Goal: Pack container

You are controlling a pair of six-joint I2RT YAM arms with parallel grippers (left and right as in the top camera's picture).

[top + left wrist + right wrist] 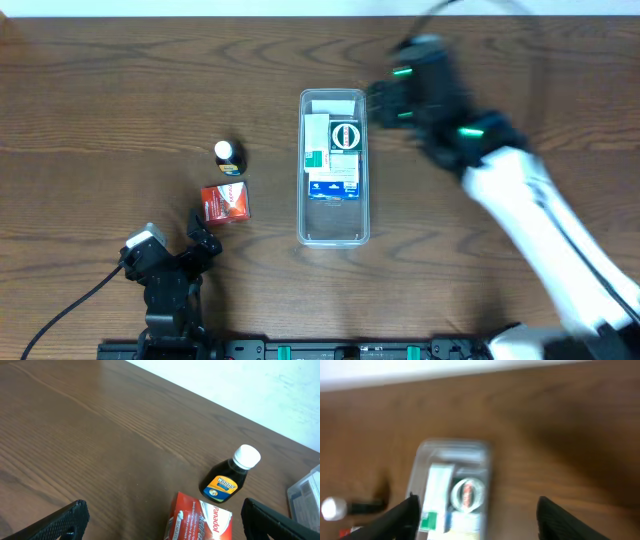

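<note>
Container [334, 230] holds packets [330, 160]; bottle [228, 156], red box [225, 202] left of it, apart. Left gripper [162, 510] spread wide, empty, by box. Right gripper [477, 512] parted, empty, motion-blurred.

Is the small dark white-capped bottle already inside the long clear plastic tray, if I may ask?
No, the small dark white-capped bottle lies on the brown wooden table, left of the long clear plastic tray.
</note>
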